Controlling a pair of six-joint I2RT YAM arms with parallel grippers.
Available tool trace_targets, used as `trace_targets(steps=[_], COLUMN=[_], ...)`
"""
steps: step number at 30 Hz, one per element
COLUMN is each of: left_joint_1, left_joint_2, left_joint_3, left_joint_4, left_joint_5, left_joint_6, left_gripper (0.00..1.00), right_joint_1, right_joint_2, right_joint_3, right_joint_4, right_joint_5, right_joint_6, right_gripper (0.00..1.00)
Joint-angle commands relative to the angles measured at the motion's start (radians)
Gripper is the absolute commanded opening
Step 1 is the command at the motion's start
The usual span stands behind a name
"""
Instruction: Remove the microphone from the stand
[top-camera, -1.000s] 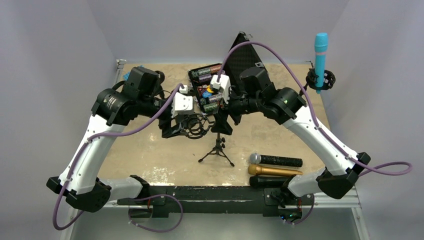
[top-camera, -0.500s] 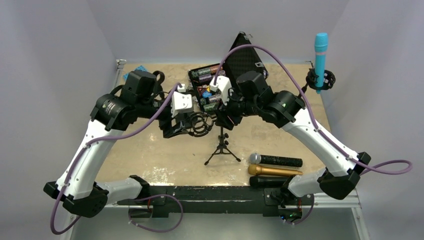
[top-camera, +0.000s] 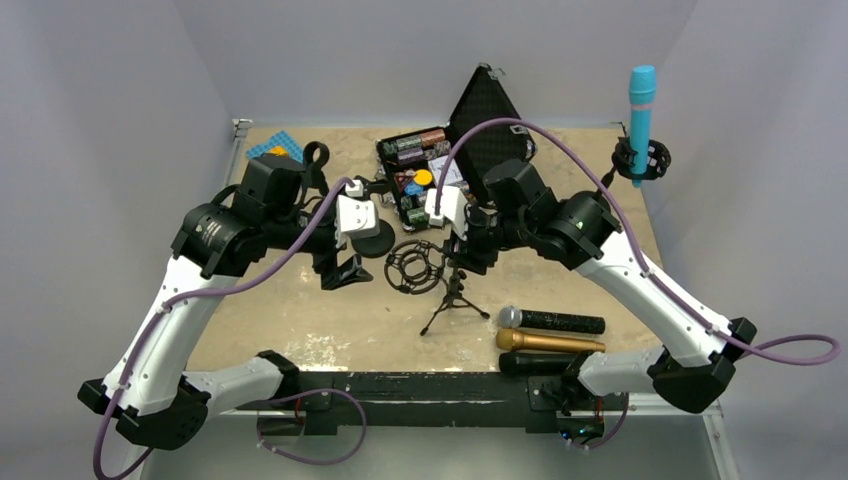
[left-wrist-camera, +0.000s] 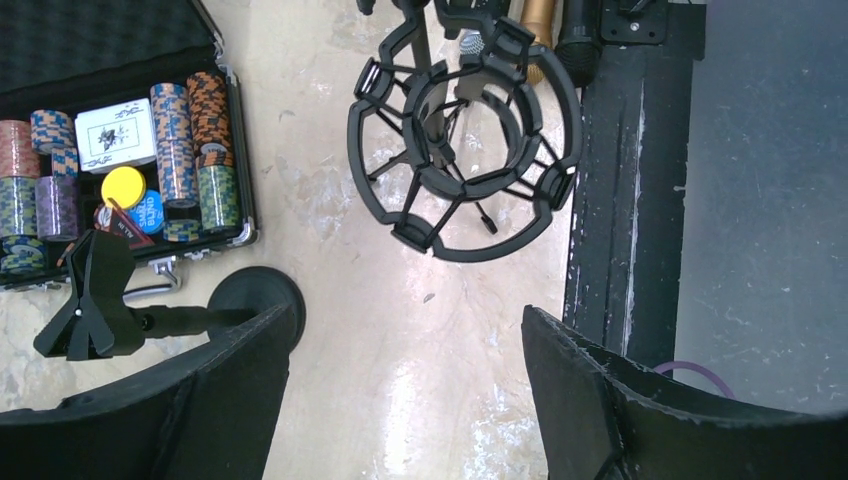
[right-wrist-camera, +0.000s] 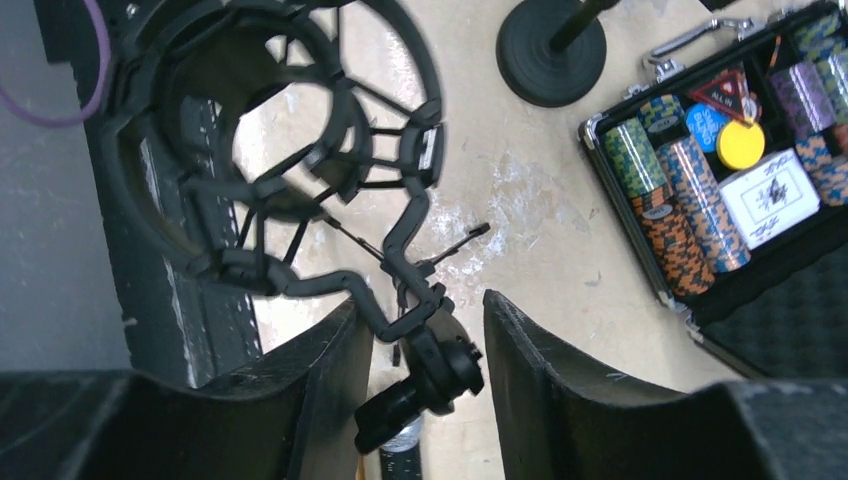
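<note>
1. Since a second ago the left gripper (top-camera: 345, 272) had barely moved, and the tripod stand (top-camera: 455, 305) had slid right, and the right gripper (top-camera: 462, 258) had narrowed around its top.
2. And the blue microphone (top-camera: 641, 105)? It stood upright in its shock-mount stand (top-camera: 640, 160) at the far right corner of the table (top-camera: 330, 320), well apart from both grippers.
3. On the right wrist view the right gripper (right-wrist-camera: 428, 310) had its fingers on either side of the swivel joint just under the empty shock mount (right-wrist-camera: 290, 150). The joint lay against one finger, with a sliver of gap showing at the other. I could not tell whether the joint was really pinched.
4. That empty shock mount (top-camera: 415, 266) leaned out to the left of the tripod's column, between the two grippers.
5. The left gripper (left-wrist-camera: 408, 330) was spread wide and held nothing, with the mount (left-wrist-camera: 465, 150) out ahead of it and not touching.
6. Just behind sat a round-base stand (top-camera: 375, 240) with a clip on its stem.
7. Further back was the open poker-chip case (top-camera: 415, 170).
8. Near the front right, three lay side by side: a silver-headed microphone (top-camera: 555, 321), a gold microphone (top-camera: 548, 341) and a black microphone (top-camera: 535, 362).
</note>
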Motion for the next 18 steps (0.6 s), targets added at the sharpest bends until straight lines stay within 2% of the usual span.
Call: trace_targets(steps=[1, 5, 8, 18], left_joint_1=[0.004, 0.004, 0.004, 0.006], left_joint_2=[-0.011, -0.012, -0.023, -0.079], left_joint_3=[-0.003, -0.009, -0.022, -0.137], left_joint_4=[0.032, 0.039, 0.045, 0.105], left_joint_5=[0.051, 0.061, 0.072, 0.063], left_joint_6=[-0.032, -0.042, -0.059, -0.144], left_gripper=[0.87, 0.86, 0.86, 0.86], right_joint_1=[-0.015, -0.055, -0.093, -0.106], right_joint_2=[-0.061, -0.090, -0.061, 0.168], right_joint_3=[-0.039, -0.084, -0.050, 0.264], right_joint_4=[0.008, 0.057, 0.046, -0.181], right_joint_5=[-0.130, -0.288, -0.411, -0.553], right_joint_6=[-0.225, -0.374, -0.462, -0.668], right_gripper=[0.47, 0.49, 0.49, 0.45])
